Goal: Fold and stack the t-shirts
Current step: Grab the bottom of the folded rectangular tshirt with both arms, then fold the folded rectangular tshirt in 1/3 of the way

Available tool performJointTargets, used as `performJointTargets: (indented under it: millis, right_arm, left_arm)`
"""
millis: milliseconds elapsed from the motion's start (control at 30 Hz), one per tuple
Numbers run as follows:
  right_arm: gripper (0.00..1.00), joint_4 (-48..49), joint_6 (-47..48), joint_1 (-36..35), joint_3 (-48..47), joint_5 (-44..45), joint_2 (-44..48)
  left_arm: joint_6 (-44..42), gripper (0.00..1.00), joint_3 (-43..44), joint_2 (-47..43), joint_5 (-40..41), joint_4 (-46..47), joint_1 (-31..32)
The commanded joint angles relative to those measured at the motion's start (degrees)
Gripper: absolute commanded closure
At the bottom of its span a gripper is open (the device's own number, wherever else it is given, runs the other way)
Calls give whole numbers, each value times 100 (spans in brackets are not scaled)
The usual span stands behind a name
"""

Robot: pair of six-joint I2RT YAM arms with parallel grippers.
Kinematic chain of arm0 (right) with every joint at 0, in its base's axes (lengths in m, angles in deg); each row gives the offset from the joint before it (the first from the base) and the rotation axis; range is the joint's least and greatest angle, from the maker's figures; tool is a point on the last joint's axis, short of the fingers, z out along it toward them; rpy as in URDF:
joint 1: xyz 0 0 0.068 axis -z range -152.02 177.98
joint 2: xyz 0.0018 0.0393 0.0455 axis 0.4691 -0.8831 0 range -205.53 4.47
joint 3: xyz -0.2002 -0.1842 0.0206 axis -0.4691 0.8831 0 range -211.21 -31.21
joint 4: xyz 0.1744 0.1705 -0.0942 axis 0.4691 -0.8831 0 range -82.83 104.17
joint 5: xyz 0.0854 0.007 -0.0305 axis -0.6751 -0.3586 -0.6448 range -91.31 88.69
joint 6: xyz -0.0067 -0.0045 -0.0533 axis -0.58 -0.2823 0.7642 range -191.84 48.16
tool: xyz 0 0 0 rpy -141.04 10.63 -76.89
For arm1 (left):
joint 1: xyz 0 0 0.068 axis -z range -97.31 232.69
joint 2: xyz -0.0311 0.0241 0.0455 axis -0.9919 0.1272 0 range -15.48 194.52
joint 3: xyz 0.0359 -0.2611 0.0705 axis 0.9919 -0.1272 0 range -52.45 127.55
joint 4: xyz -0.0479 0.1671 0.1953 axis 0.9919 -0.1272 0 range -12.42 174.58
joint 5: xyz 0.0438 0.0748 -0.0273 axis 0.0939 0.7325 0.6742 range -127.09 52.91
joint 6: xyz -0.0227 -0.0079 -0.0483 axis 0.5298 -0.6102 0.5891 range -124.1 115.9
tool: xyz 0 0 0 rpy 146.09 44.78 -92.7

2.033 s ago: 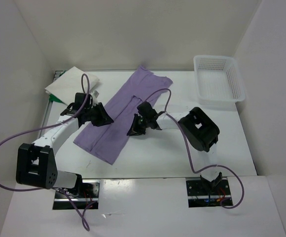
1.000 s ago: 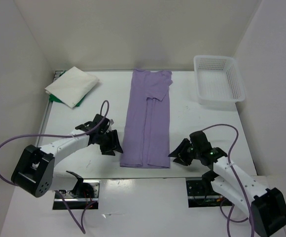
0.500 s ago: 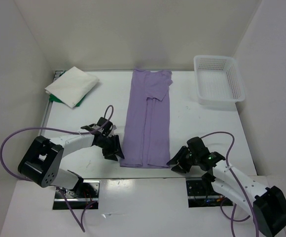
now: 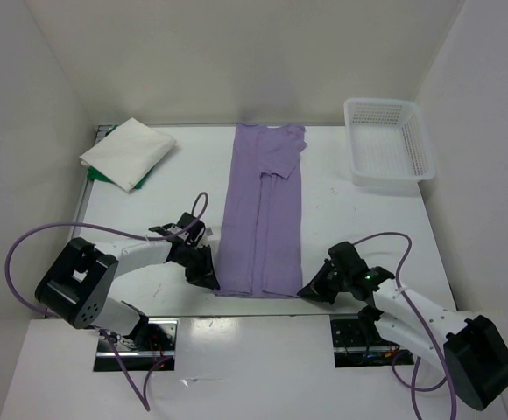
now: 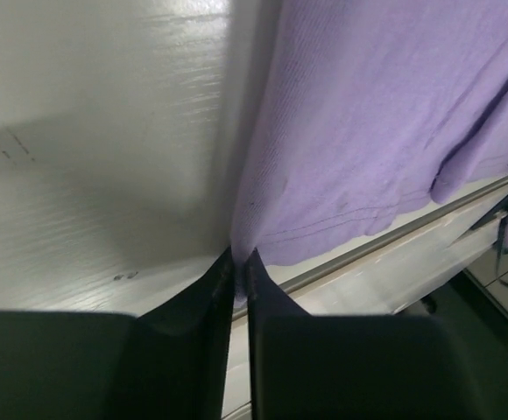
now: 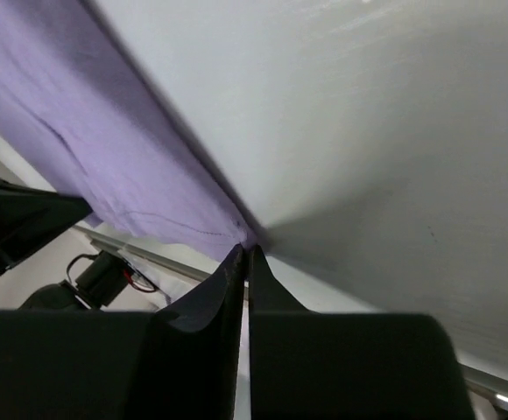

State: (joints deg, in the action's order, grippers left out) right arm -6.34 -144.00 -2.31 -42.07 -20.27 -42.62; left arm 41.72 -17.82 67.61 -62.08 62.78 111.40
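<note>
A lavender t-shirt (image 4: pixel 263 210) lies as a long folded strip down the middle of the table, its hem at the near edge. My left gripper (image 4: pixel 212 282) is shut on the hem's left corner; in the left wrist view the purple cloth (image 5: pixel 359 131) is pinched between the black fingers (image 5: pixel 193 315) of that gripper (image 5: pixel 240 255). My right gripper (image 4: pixel 305 292) is shut on the hem's right corner, where the cloth (image 6: pixel 105 149) meets its tips (image 6: pixel 245 254). A folded white t-shirt (image 4: pixel 127 151) rests at the back left on top of a green one (image 4: pixel 103 178).
A white lattice basket (image 4: pixel 388 138) stands at the back right. The table's near edge (image 5: pixel 385 249) runs just below the hem. White walls close in the left, back and right sides.
Both grippers moved to the hem's two near corners and closed on them. Two seconds ago the shirt lay diagonal; it now lies straight.
</note>
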Motion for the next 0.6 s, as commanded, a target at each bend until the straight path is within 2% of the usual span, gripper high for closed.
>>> performJointTargets:
  millis: [0,133,200,300,400,567]
  right_arm:
    - [98,92,-9,-223,-285,190,-265]
    - [100,-505,316,-356,-1101,532,-459]
    - [100,-830,684,-260,-1673,700,-608]
    - [100,-884,1475,504,-2183,613,-1055]
    - [100,-806,2240,1284,-2841,341,-1565]
    - [100,-726,3127,1682,-3992,420,-2900]
  left_arm:
    - [41,87,-71,-117,-172,-35,21]
    - [-143,94,261,-170,-225,-438,21]
    - [-205,95,508,-232,-348,-570,-206]
    - [-336,97,1132,-232,-348,-693,-715]
    - [-574,97,1789,127,-270,-764,-1164]
    - [-399,97,2617,829,-200,-291,-1465]
